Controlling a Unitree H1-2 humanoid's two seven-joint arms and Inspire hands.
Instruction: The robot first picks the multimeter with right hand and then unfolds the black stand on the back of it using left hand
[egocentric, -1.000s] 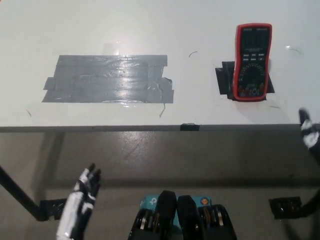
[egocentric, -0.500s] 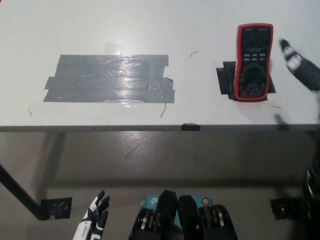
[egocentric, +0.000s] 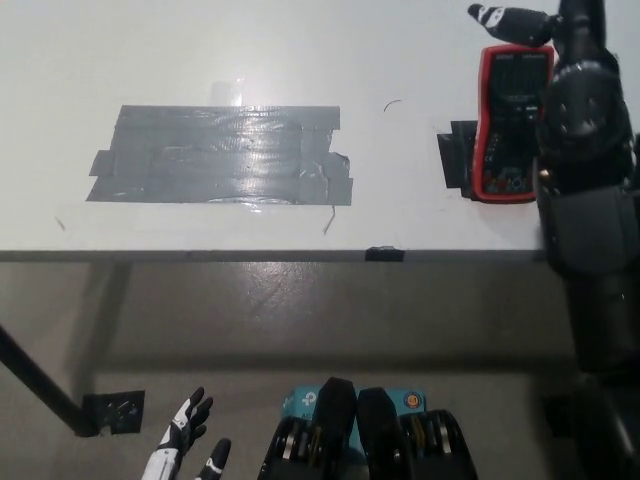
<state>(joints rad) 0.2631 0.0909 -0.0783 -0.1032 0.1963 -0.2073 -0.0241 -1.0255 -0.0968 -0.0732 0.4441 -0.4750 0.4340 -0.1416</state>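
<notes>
Multimeter (egocentric: 512, 125) lies flat at the upper right of the frame, face up, red-cased with a dark front, resting on a small black tape patch (egocentric: 455, 157) on the white table (egocentric: 300, 50). Its right edge is hidden behind the black right arm, which rises from the lower right corner and crosses the table edge up to the top right. The right hand (egocentric: 540, 22) is above the far end of the multimeter at the top edge of the frame; one light-tipped finger (egocentric: 495, 16) points toward picture left, just past the meter's top. Whether the hand touches the meter cannot be told, and how wide its other fingers stand cannot be told, since the arm covers them.

The white left hand (egocentric: 185, 445) rests low at the lower left, below the table edge over the floor, fingers spread apart and holding nothing.

A broad patch of grey tape (egocentric: 225, 155) lies on the table at centre left, well apart from the multimeter.
</notes>
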